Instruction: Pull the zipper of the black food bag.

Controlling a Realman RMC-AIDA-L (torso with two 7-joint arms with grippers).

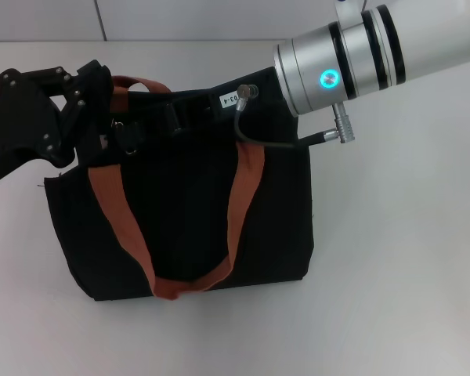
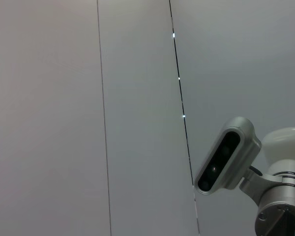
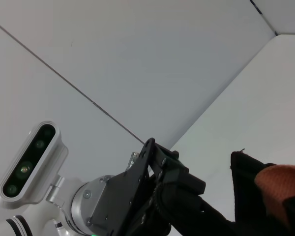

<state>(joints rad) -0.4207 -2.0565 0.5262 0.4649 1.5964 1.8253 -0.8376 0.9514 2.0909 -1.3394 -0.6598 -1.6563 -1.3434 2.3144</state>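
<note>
The black food bag [image 1: 180, 227] lies in the middle of the white table, with one orange-brown strap [image 1: 243, 196] looped over its front. My left gripper [image 1: 100, 117] is at the bag's top left corner, beside the other strap [image 1: 137, 82]. It also shows in the right wrist view as the left gripper [image 3: 187, 206], reaching toward the bag's corner [image 3: 246, 172]. My right arm [image 1: 352, 55] comes in from the upper right. Its black gripper [image 1: 180, 113] lies over the bag's top edge, dark against dark fabric. A small metal glint there may be the zipper [image 1: 119, 125], but I cannot tell.
A black cable [image 1: 258, 137] from the right wrist hangs over the bag's top right. Bare white table [image 1: 399, 258] lies to the right of the bag and in front of it. A pale wall [image 1: 180, 19] stands behind. The left wrist view shows only wall and the right arm's camera [image 2: 226, 157].
</note>
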